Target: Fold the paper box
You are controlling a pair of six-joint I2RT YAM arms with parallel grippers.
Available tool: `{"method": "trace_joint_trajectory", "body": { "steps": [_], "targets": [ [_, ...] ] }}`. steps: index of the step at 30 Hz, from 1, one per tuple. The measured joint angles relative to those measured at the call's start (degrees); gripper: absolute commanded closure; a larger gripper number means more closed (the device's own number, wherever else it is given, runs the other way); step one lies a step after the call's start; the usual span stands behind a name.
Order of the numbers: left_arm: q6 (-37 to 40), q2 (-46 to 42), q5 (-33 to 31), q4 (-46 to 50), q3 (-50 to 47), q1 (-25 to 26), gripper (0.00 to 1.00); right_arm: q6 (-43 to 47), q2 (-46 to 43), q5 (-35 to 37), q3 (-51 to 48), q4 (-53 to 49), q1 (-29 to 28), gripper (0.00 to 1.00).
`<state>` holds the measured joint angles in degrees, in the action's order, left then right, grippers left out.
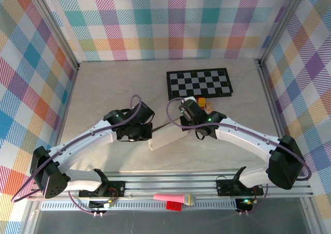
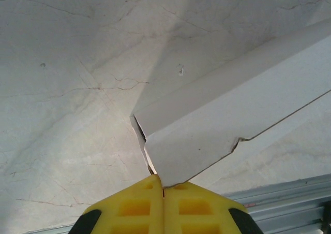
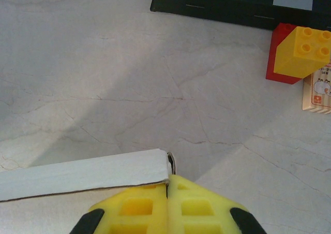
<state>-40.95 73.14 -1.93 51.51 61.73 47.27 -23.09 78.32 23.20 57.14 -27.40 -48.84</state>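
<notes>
both left pincer (image 2: 163, 186) and right pincer (image 3: 168, 183) clench the paper box (image 2: 232, 110) ends.

The left arm (image 1: 88, 135) and right arm (image 1: 248, 133) bend inward, wrists close together. Each one's jaws are pinched tight on the paper box (image 1: 166, 137).

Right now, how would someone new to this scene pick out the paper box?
Start at the checkered mat on the far side of the table. Just nearer is the box, its ends pinched by the left gripper and right gripper. Unlike the mat and coloured bricks, it is slim and plain white.
</notes>
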Motion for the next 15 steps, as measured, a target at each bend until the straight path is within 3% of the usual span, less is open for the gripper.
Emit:
{"method": "trace_joint_trajectory", "body": {
  "steps": [9, 15],
  "targets": [
    [-2.86, -0.04, -10.29, -2.21, -2.45, 6.99, 1.0, -0.02, -0.81, 0.35, -0.76, -0.02, 0.0, 1.0],
    [-4.07, 0.33, -13.57, -3.06, -2.89, 8.61, 1.0, -0.98, -1.99, 0.24, -0.85, -2.29, -0.17, 0.97]
  ]
}}
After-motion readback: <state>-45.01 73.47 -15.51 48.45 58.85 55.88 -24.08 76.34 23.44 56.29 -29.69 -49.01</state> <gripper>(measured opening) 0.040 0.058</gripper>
